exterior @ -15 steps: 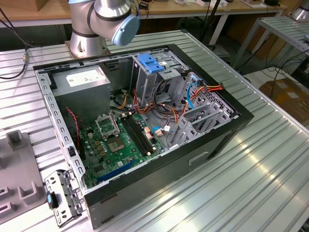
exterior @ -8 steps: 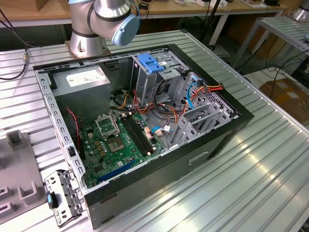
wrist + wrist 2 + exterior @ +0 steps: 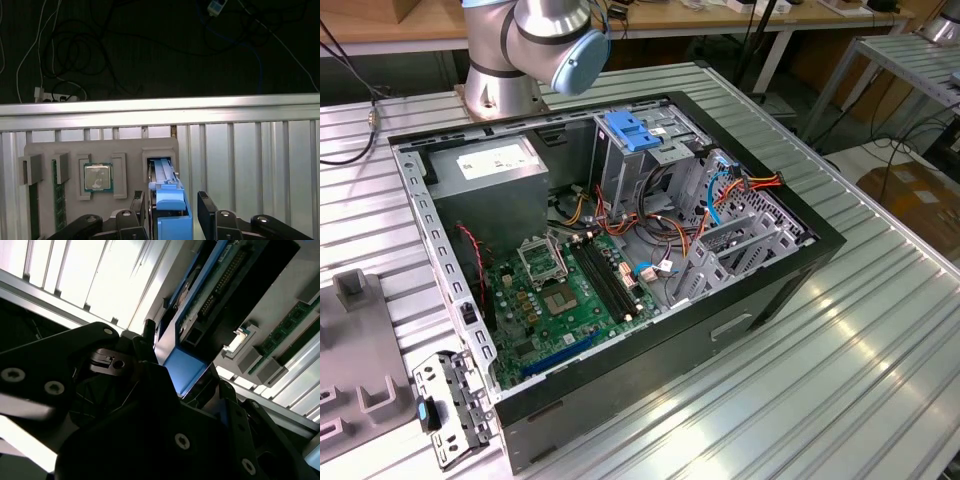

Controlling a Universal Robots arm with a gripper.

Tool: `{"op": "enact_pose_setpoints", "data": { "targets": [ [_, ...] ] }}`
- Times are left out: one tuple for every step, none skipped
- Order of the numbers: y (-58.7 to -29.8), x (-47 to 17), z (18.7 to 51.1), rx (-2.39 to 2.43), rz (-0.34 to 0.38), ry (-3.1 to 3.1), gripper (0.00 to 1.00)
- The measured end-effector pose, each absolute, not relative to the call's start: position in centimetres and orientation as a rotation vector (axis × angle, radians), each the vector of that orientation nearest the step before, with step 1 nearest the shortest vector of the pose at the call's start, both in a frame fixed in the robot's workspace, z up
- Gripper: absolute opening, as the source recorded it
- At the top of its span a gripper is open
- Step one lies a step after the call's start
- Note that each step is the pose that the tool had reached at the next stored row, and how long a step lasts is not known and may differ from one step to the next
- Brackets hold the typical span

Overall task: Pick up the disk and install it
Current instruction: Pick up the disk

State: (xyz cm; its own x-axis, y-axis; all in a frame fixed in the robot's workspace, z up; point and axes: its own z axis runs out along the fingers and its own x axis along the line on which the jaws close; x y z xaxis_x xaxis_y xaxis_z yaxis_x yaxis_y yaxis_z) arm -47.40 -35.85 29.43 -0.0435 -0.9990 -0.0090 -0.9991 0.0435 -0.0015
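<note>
**Fingers spread on either side of the disk standing in its tray slot**

In the first wrist view the two dark fingers (image 3: 207,212) of the gripper (image 3: 172,202) stand apart. The disk (image 3: 164,175) stands on edge between them. A thin dark gap shows at one finger and a wider one at the other, so nothing is pinched.

The disk sits in a slot of a grey holder tray (image 3: 127,150) that lies on the slatted metal table (image 3: 240,165). In the same tray, a processor chip (image 3: 97,177) lies flat in a square pocket. Memory sticks (image 3: 58,195) stand in narrow slots further along.

The second wrist view looks along the disk from close by. Its blue side rail (image 3: 186,365) and dark circuit-board face (image 3: 235,295) rise just beyond the gripper body.

In the exterior view the open computer case (image 3: 650,370) lies right beside the tray. It holds a green motherboard (image 3: 560,300), a grey power-supply box (image 3: 495,170) and a metal drive cage (image 3: 650,175) topped by a blue latch (image 3: 632,130). Loose cables run between them. The arm (image 3: 535,40) rises behind the case.

The disk's lower end is cut off behind the gripper body. The tray runs off the exterior view's left edge.
</note>
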Motion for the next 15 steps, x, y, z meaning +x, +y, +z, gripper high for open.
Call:
{"op": "enact_pose_setpoints", "data": {
  "targets": [
    [-35.85, -47.40, 29.43, -2.167, 0.008, 2.264, 0.54],
    [-35.85, -47.40, 29.43, -2.167, 0.008, 2.264, 0.54],
    [-35.85, -47.40, 29.42, -2.167, 0.008, 2.264, 0.54],
    [-35.86, -47.40, 29.41, -2.166, 0.008, 2.265, 0.54],
    [-35.92, -47.39, 29.39, -2.165, 0.008, 2.266, 0.54],
    [-35.95, -47.39, 29.39, -2.163, 0.008, 2.268, 0.54],
    [-35.97, -47.39, 29.39, -2.163, 0.008, 2.268, 0.54],
    [-35.97, -47.38, 29.39, -2.162, 0.008, 2.269, 0.54],
    [-35.98, -47.38, 29.39, -2.162, 0.008, 2.269, 0.54],
    [-35.98, -47.38, 29.38, -2.158, 0.008, 2.272, 0.54],
    [-35.99, -47.38, 29.38, -2.158, 0.008, 2.273, 0.54],
    [-36.00, -47.38, 29.39, -2.158, 0.008, 2.273, 0.54],
    [-36.02, -47.38, 29.39, -2.158, 0.008, 2.273, 0.54],
    [-36.07, -47.38, 29.38, -2.158, 0.008, 2.272, 0.54],
    [-36.09, -47.38, 29.38, -2.158, 0.008, 2.273, 0.54]
  ]
}}
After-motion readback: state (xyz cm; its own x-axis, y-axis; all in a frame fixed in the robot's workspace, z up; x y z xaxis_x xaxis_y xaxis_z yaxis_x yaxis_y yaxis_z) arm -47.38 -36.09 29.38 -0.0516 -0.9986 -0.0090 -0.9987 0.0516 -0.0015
